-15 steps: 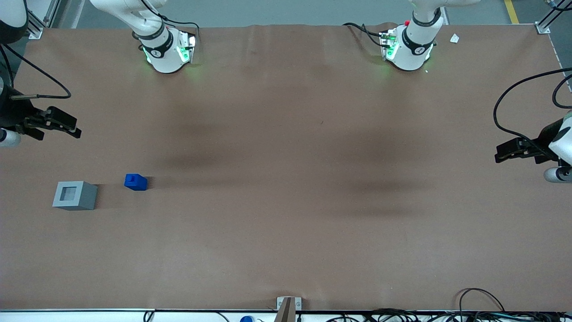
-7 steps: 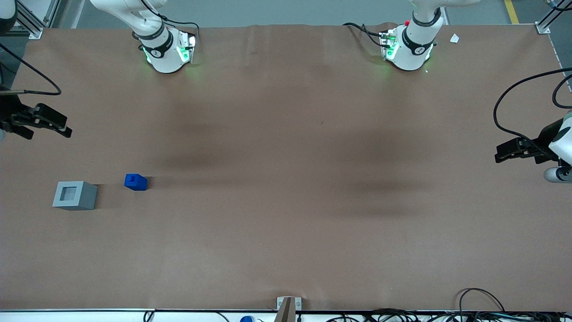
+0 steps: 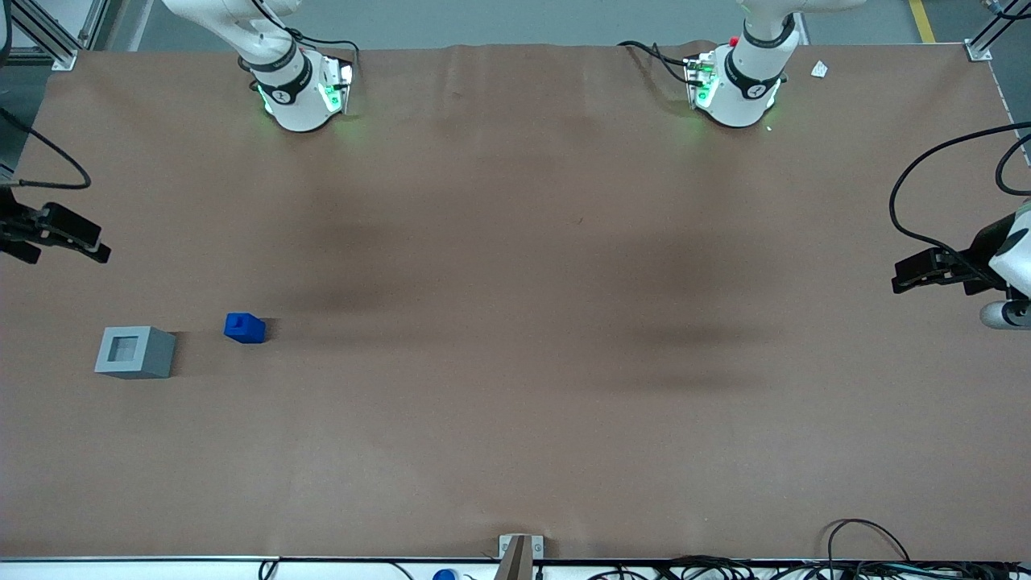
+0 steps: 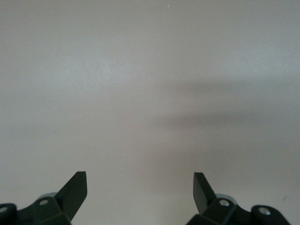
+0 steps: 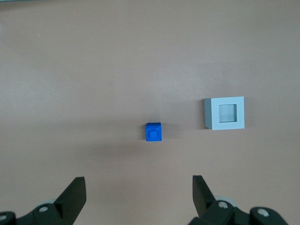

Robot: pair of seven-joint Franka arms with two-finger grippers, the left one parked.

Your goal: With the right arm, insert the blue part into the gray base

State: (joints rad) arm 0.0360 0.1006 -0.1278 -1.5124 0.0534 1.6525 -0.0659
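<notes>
The blue part (image 3: 245, 328) lies on the brown table, stub up, toward the working arm's end. The gray base (image 3: 134, 352) stands beside it, slightly nearer the front camera, its square hole facing up. My right gripper (image 3: 98, 248) hovers over the table's edge at the working arm's end, farther from the front camera than both things and apart from them. In the right wrist view the gripper (image 5: 138, 187) is open and empty, with the blue part (image 5: 153, 131) and the gray base (image 5: 225, 114) ahead of the fingers, a gap between the two.
The two arm bases (image 3: 298, 89) (image 3: 737, 80) stand at the table's edge farthest from the front camera. A small white scrap (image 3: 819, 69) lies near the parked arm's base. Cables (image 3: 870, 556) and a metal bracket (image 3: 519, 552) sit at the nearest edge.
My right gripper has moved outward toward the working arm's end of the table and a little nearer the front camera. The blue part and gray base have not moved.
</notes>
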